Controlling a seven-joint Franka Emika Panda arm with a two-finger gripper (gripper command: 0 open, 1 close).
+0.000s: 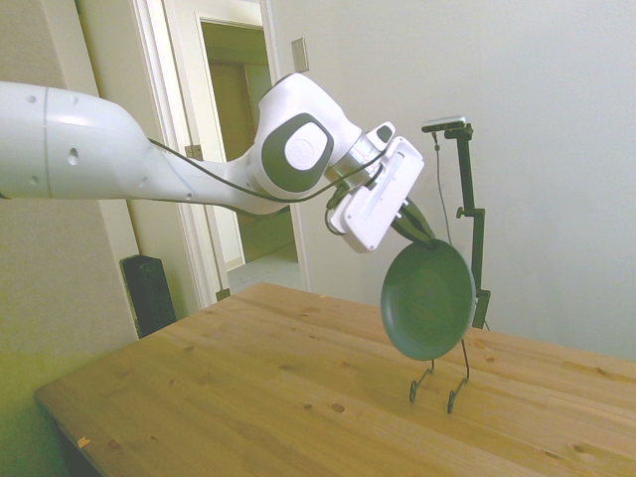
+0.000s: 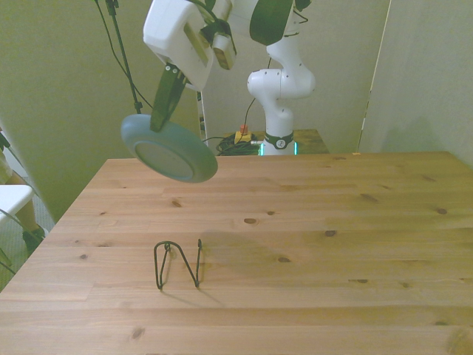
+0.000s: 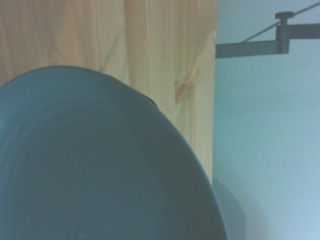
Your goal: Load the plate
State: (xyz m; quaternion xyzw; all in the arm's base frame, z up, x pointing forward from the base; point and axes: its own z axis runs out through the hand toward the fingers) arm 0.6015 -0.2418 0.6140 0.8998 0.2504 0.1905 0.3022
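Note:
The dark teal plate (image 1: 429, 299) hangs in the air, tilted on edge, held by its upper rim. My gripper (image 1: 417, 229) is shut on that rim, its dark fingers (image 2: 164, 103) pinching the plate (image 2: 168, 151) from above. In the wrist view the plate (image 3: 90, 165) fills the lower left of the picture. A thin black wire stand (image 2: 177, 264) sits on the wooden table (image 2: 310, 222) below; in the side view the plate's lower edge overlaps the stand (image 1: 440, 383), hiding its upper part.
The table's edge (image 3: 212, 100) shows past the plate in the wrist view. A dark speaker-like box (image 1: 149, 293) stands on the floor beyond the table in the side view. A white object (image 2: 11, 198) sits off the front view's left.

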